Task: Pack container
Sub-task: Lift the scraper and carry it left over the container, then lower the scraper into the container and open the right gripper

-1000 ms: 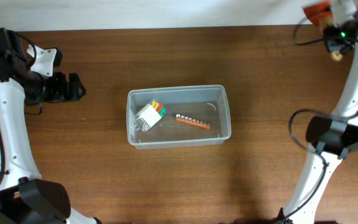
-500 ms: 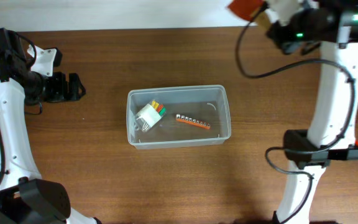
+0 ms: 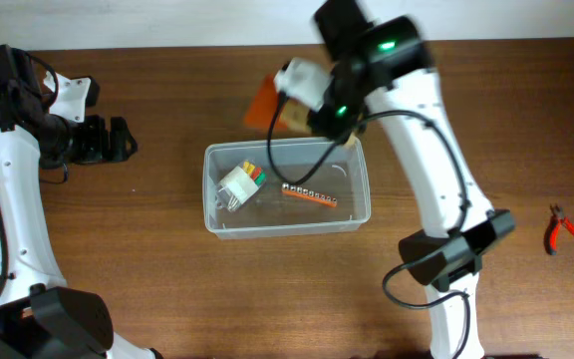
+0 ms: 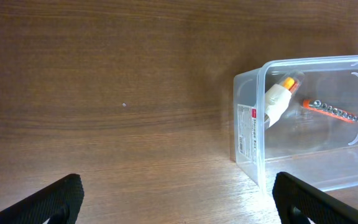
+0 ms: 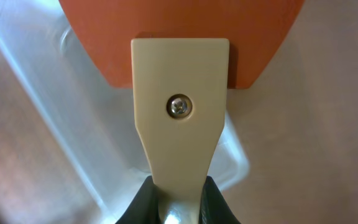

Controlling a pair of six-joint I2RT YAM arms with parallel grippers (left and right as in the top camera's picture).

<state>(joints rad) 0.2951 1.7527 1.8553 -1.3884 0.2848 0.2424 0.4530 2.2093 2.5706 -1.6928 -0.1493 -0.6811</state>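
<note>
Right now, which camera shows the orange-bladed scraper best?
The right wrist view: the scraper fills it, with orange blade, beige handle and screw all sharp. Overhead shows it blurred near the container's far edge. The left wrist view misses it.

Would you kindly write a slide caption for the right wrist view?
Right gripper holds a beige-handled orange scraper above a corner of the clear container.

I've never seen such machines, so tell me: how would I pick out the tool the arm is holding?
Find the clear container in the middle of the wooden table. Over its far rim the right gripper is shut on a scraper: a cream handle with one screw, widening into a broad orange blade. The orange socket strip inside the container is thin by comparison.
</note>
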